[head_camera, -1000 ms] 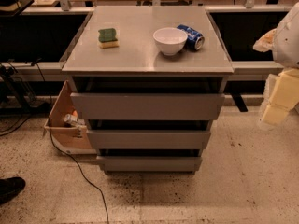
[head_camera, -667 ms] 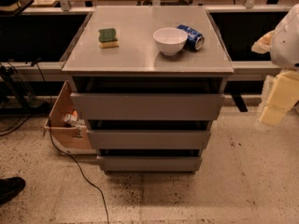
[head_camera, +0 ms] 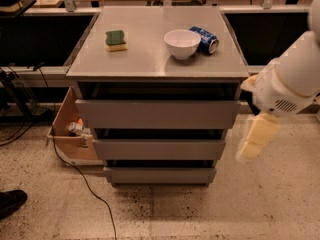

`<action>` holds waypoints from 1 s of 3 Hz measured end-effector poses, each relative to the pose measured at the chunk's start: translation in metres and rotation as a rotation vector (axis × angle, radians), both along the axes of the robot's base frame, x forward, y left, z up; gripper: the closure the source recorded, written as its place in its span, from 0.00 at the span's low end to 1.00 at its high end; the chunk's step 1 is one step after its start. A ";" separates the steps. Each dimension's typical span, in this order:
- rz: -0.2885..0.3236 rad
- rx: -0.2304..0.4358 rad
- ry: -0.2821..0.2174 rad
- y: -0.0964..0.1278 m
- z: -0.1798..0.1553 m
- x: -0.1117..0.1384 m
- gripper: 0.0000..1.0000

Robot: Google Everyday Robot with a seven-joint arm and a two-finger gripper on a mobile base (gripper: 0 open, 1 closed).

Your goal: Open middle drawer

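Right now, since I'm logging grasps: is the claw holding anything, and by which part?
Nothing is held. The claw hangs in the air to the right of the middle drawer, apart from its front and touching no object.

The wide grey handle-less flat-fronted middle drawer (head_camera: 159,149) is sitting closed and level; the gripper (head_camera: 256,138) is hanging apart, to its right.

Tool (head_camera: 256,137) right of middle drawer (head_camera: 159,149), apart
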State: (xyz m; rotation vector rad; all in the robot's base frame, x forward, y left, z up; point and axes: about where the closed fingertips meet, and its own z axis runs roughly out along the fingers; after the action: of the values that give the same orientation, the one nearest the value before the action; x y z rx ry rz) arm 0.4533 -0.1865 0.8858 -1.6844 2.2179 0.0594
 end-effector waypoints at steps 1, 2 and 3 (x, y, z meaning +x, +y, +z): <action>0.018 0.055 0.031 0.018 -0.072 0.010 0.00; 0.040 0.111 0.055 0.037 -0.137 0.012 0.00; 0.056 0.176 0.061 0.069 -0.195 0.009 0.00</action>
State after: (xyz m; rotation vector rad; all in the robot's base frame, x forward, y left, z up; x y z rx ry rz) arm 0.4624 -0.1174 0.6908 -1.6679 2.1393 0.3150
